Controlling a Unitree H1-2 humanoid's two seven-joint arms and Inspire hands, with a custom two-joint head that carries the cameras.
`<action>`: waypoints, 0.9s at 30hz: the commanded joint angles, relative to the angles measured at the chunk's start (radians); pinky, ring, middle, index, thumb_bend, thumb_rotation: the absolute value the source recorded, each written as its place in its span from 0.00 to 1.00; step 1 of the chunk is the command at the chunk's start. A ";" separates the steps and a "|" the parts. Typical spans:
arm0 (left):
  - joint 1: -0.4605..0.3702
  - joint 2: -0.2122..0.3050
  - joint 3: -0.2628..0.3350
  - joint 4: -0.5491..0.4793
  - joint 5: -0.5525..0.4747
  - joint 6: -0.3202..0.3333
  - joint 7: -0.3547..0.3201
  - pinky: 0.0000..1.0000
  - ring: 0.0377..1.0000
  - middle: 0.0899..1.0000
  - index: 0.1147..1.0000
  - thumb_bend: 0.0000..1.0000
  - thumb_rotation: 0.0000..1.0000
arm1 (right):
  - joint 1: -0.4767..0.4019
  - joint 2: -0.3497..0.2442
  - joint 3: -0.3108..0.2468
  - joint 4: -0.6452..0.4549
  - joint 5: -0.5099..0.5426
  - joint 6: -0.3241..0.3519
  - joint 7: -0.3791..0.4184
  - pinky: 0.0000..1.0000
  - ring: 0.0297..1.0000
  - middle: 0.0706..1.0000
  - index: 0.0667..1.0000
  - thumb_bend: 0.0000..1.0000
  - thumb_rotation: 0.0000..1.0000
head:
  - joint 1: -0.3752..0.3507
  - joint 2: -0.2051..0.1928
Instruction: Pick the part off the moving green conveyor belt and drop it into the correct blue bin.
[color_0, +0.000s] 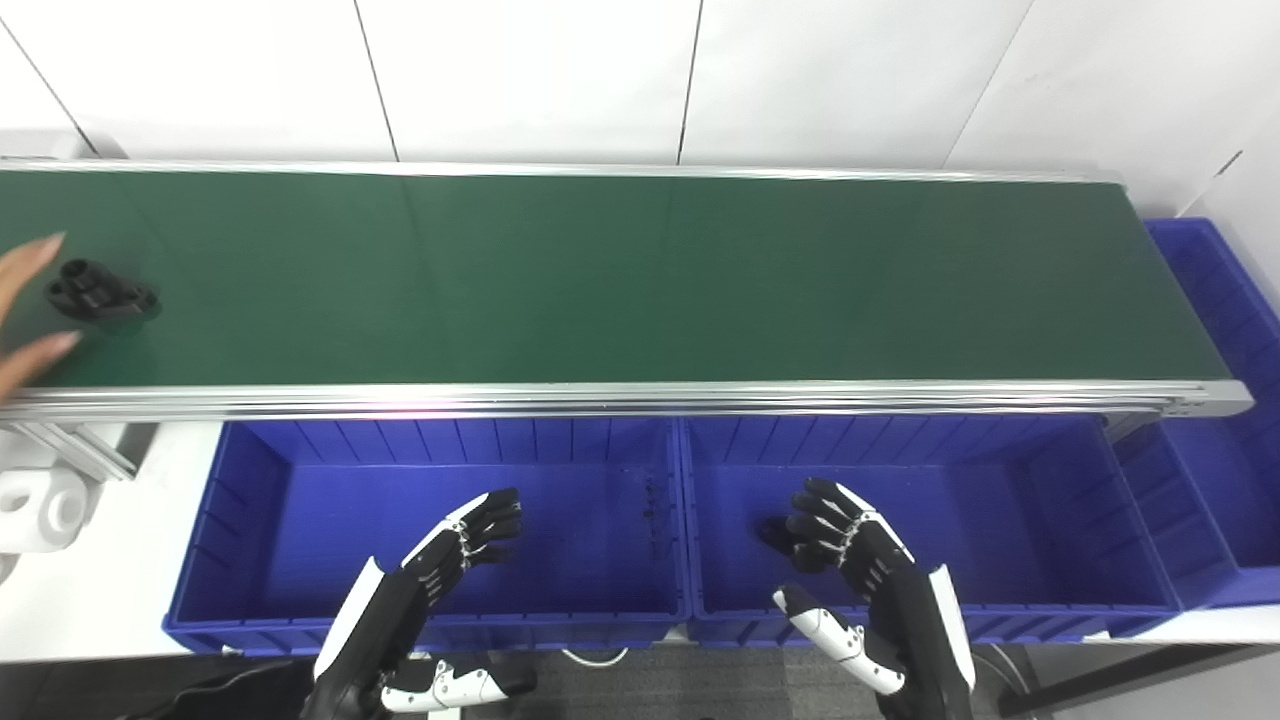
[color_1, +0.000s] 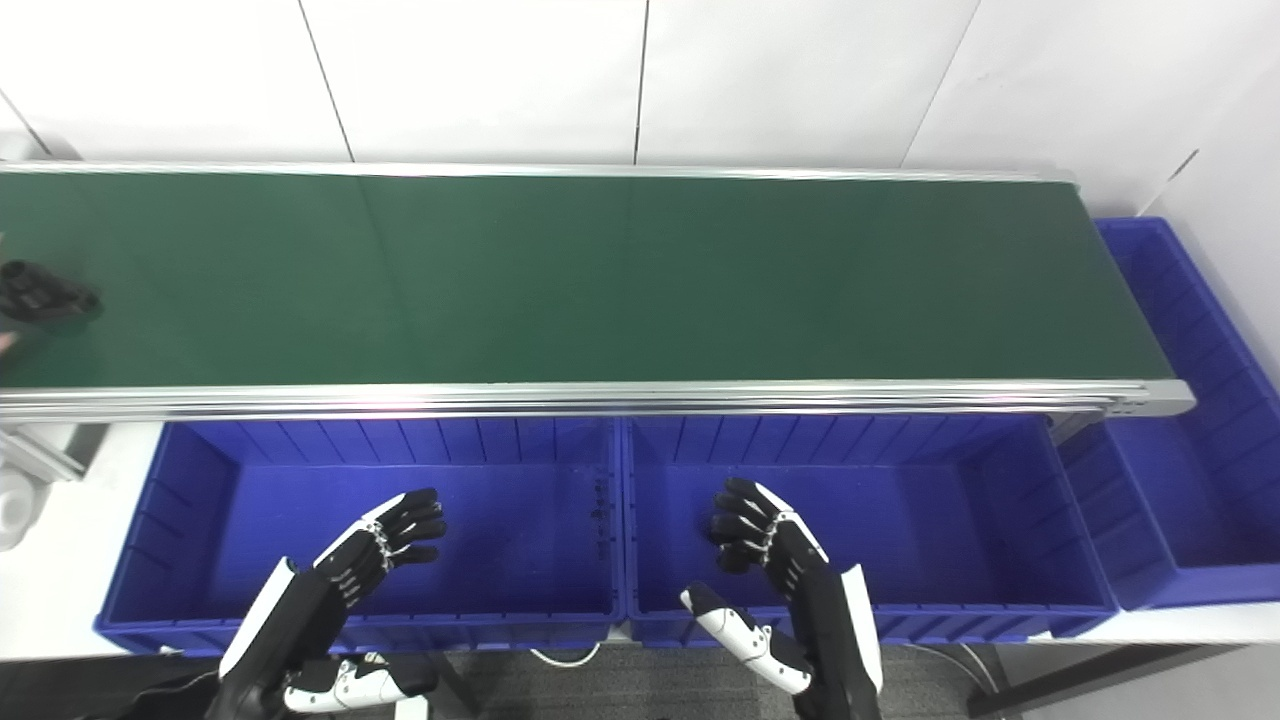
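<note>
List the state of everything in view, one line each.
Part: lying on the belt's far left end, between a person's fingers.
Belt: bare apart from the part.
Left bin: empty.
Right bin: a dark part inside, partly hidden by the right hand.
End bin: nothing seen inside.
Left robot hand: open, over the left bin.
Right robot hand: open, over the right bin.
</note>
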 joint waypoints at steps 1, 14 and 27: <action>-0.018 -0.009 0.007 -0.016 -0.023 -0.021 0.003 0.78 0.83 0.85 0.86 0.70 0.39 | -0.028 -0.005 -0.011 -0.005 -0.009 -0.059 -0.012 0.67 0.74 0.77 0.80 0.64 0.44 | 0.005 0.000; -0.202 -0.099 -0.005 0.114 0.035 0.015 0.016 0.77 0.83 0.86 0.86 0.71 0.42 | -0.242 -0.022 -0.086 0.138 -0.157 -0.024 -0.072 0.61 0.71 0.75 0.78 0.64 0.52 | 0.013 -0.020; -0.336 -0.180 -0.025 0.363 0.197 0.034 0.098 0.76 0.83 0.85 0.87 0.70 0.42 | -0.318 -0.066 -0.074 0.271 -0.108 0.053 -0.010 0.71 0.75 0.79 0.84 0.62 0.46 | 0.026 -0.029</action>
